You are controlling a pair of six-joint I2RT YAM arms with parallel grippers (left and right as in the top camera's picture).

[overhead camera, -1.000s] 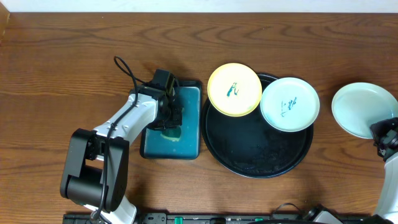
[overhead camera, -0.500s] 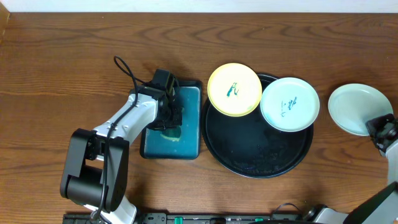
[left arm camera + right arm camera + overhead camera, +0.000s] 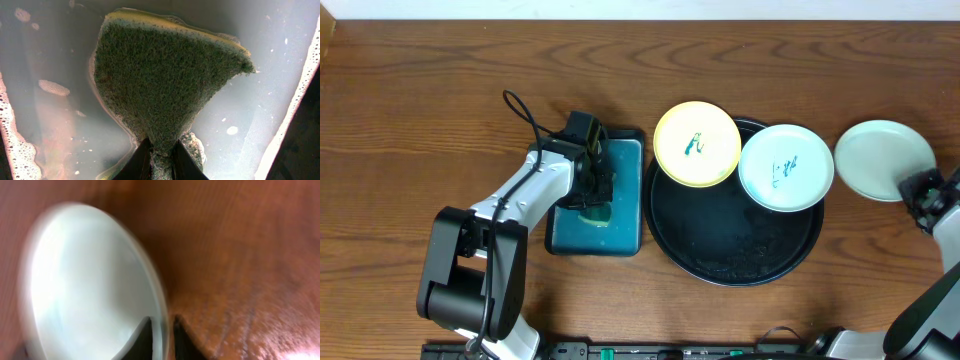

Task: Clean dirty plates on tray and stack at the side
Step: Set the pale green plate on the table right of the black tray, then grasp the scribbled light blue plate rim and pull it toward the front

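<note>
**Desk lead:** Where are the plates?

**Me:** I see the yellow plate (image 3: pixel 697 144) on the black tray (image 3: pixel 730 240), over its rim at 11 o'clock, with a teal scribble on its face. The stained mint plate (image 3: pixel 786 167) sits at the tray's 1 o'clock, edge to edge with the yellow one and overhanging the rim. The unmarked pale plate (image 3: pixel 880 158) is off the tray, held up over the desk (image 3: pixel 420 100), out at the tray's 2 o'clock, just beside the stained one.

**Desk lead:** What about your left side?

**Me:** My left end effector (image 3: pixel 160 160) is clamped together on the narrow end of a green-and-yellow sponge (image 3: pixel 165 80). The sponge fans out over foamy water in the teal tray (image 3: pixel 620 235), which lies at the black tray's 9 o'clock.

**Desk lead:** And the right?

**Me:** My right end effector (image 3: pixel 162 337) is at the unmarked pale plate's 4 o'clock edge. On the wrist view one finger stands on each side of the rim. That picture is blurred, but they hold the plate up by its rim
</note>
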